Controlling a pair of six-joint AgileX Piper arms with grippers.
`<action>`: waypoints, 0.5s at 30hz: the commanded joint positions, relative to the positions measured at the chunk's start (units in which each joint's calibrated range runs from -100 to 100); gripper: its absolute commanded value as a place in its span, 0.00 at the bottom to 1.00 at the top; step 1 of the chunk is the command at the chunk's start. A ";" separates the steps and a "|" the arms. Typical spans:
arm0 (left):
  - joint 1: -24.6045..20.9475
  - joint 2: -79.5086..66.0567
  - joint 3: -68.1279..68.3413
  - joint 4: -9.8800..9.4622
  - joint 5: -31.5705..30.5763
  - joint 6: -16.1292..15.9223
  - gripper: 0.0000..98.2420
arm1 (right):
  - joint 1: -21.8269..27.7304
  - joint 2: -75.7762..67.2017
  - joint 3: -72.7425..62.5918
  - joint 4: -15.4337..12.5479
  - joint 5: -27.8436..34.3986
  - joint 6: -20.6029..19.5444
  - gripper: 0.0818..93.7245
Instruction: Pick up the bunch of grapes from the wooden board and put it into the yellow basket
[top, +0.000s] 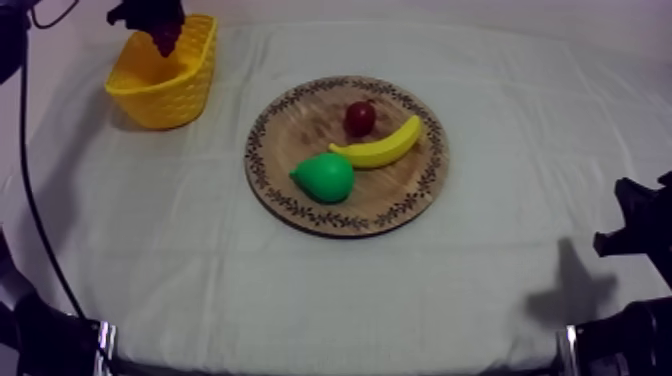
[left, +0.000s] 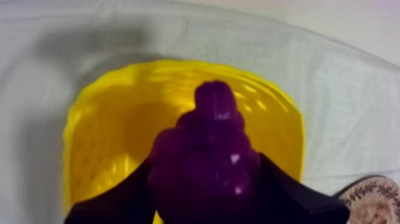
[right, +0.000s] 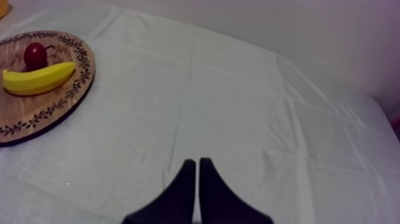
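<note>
Purple bunch of grapes (left: 208, 149) is held over the yellow basket (top: 150, 100), upper left of the frame.
It is clamped by the left gripper (top: 163, 38); the fingers of the right gripper (right: 197, 173) are pressed together. If it is released off centre, the rim may be struck and the bunch lost onto the cloth (right: 238, 89).

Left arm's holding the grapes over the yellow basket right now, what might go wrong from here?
1. The left gripper holds the bunch of grapes above the yellow basket, near its far rim in the top view; dropped there, it might hit the rim and bounce onto the cloth.
2. If the arm lowers, the fingers could nudge or tip the basket, which looks light.
</note>
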 joint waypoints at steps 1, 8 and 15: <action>0.02 1.19 0.62 0.08 -0.75 0.02 0.57 | -0.02 0.02 -0.01 0.01 -0.04 0.00 0.00; 0.01 0.21 4.14 0.16 -4.19 -0.29 0.61 | -0.02 0.02 -0.01 0.01 -0.04 0.00 0.00; 0.17 -2.02 7.34 -0.09 -7.08 -1.74 0.91 | -0.02 0.02 -0.01 0.01 -0.04 0.00 0.00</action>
